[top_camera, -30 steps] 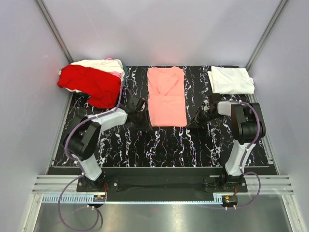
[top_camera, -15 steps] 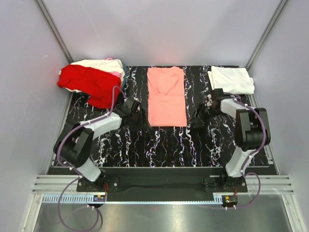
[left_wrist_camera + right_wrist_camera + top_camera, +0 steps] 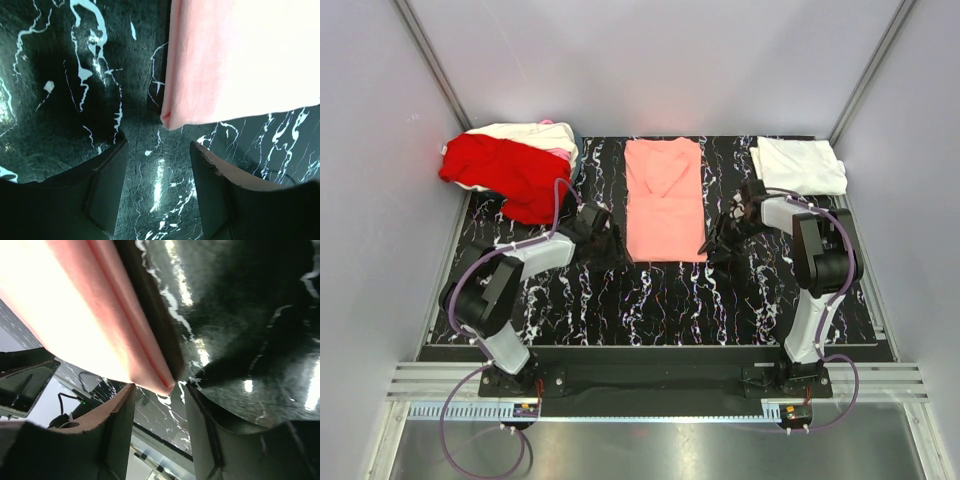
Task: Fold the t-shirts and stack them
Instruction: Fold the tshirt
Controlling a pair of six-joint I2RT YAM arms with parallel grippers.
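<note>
One folded salmon-pink cotton t-shirt (image 3: 665, 200) between the left pincer (image 3: 610, 241) and the right pincer (image 3: 713, 246). One folded white cotton t-shirt (image 3: 798, 165) beyond the right. One crumpled red t-shirt (image 3: 510, 172) and one cream t-shirt (image 3: 525, 132) beyond the left.

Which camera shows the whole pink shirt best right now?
Top external: the pink shirt lies fully in frame, a long folded strip. Left wrist catches only its near left corner; right wrist only its near right corner, with layered edges showing.

Left fingers (image 3: 107, 187) and right fingers (image 3: 116, 432) apart, low.
</note>
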